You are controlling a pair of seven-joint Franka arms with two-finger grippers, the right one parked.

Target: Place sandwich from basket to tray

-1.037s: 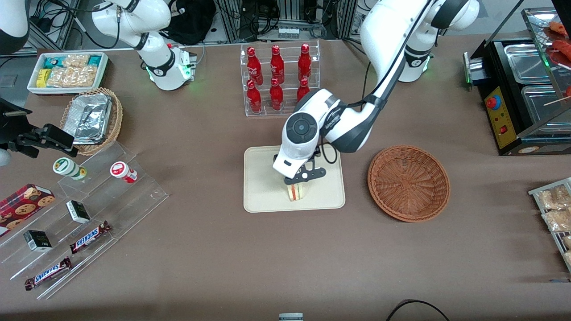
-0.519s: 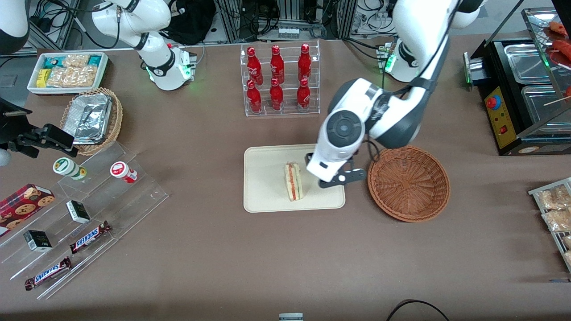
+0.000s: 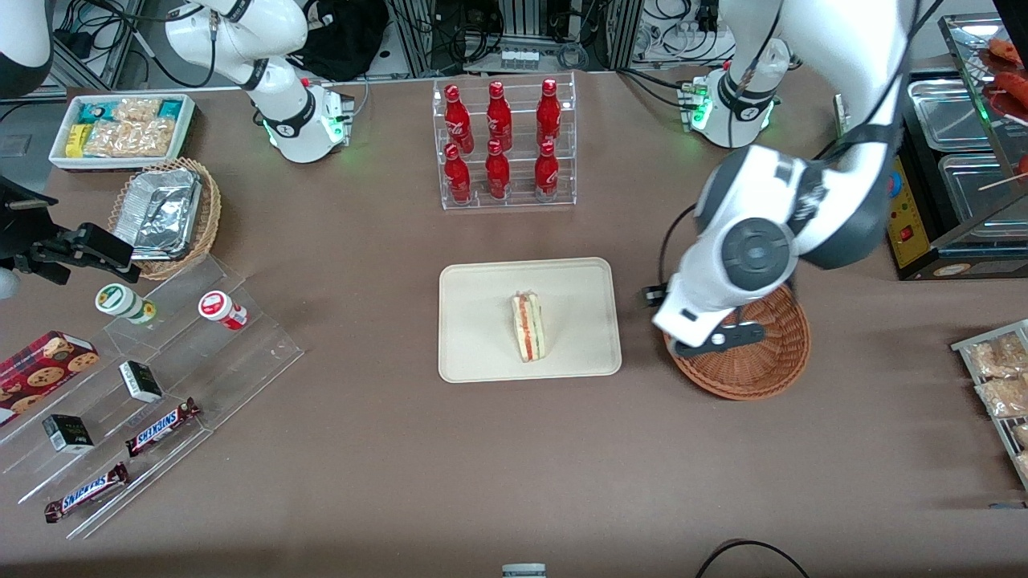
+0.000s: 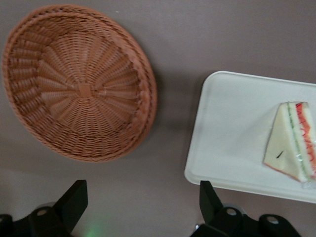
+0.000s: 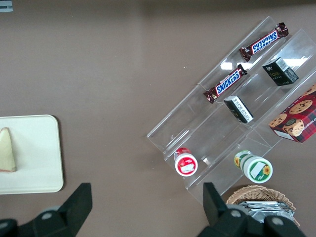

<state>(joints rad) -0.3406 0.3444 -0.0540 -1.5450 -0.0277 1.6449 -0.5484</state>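
Near edge of the table (image 3: 482, 466) was bare where I was working; toward the parked arm's end sat the acrylic steps (image 3: 161, 377) with 2 Snickers bars (image 3: 161, 425), small boxes and 2 cups, well apart from my lane. Sandwich (image 3: 529, 327) lay on the tray (image 3: 474, 353), roughly mid-tray, standing on a flat side with the red and green filling edge up; wrist view showed it wrapped in clear film, intact (image 4: 292, 142). I judged it light, soft and easy to crush, film likely slippery; if I had to regrip, I'd take it across the 2 flat bread faces, low, with light force. Basket (image 3: 743, 353) sat beside the tray toward the working arm's end, apart from it, nothing inside (image 4: 79, 84). My gripper (image 3: 711, 341) hung above the basket's tray-side rim, fingers (image 4: 74, 200) spread wide, holding nothing. Placement looked not yet done to me. Nothing stood between tray and basket. Farther from the camera, the rack of 6 red bottles (image 3: 502, 140) was near the tray's edge, the only tall obstacle. Foil trays in a tan basket (image 3: 165, 213) and the snack bin (image 3: 120, 128) were well off.
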